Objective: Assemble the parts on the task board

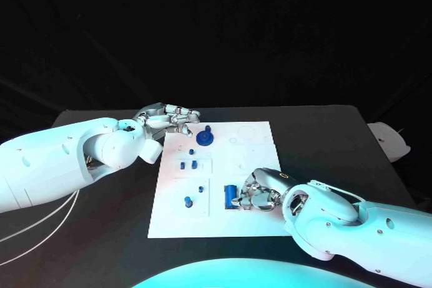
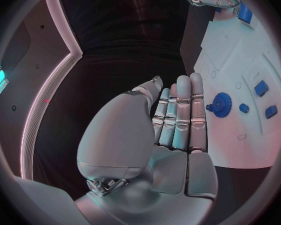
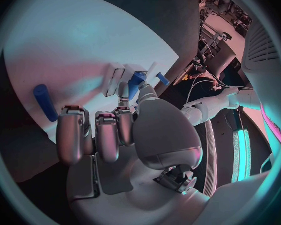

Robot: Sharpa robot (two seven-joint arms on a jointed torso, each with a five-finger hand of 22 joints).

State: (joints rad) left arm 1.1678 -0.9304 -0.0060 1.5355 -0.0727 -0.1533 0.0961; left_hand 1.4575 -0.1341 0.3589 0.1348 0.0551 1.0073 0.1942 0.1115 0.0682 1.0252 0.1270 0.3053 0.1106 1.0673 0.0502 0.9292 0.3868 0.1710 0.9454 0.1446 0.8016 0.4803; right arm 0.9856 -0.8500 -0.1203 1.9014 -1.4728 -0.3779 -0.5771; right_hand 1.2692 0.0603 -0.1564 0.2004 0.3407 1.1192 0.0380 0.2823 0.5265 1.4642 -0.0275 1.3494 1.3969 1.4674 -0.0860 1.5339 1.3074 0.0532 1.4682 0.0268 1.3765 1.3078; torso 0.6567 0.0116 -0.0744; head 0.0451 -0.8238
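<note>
We judge the step to be seating a blue cylinder part [image 1: 231,193] low on the white task board [image 1: 256,152] at centre frame, our right hand [image 1: 258,191] touching it, grasp unclear, left hand [image 1: 170,119] released at the board's upper-left corner, black desk [image 1: 333,138], dark room.

A black worktop [image 1: 324,132] carries everything, its dark surface running out to the left and right edges in the head view. A pale, rounded object [image 1: 391,141] sits at its right edge. Two thin white cables [image 1: 36,228] curve across the near left part. A black backdrop [image 1: 216,44] hangs behind.
</note>
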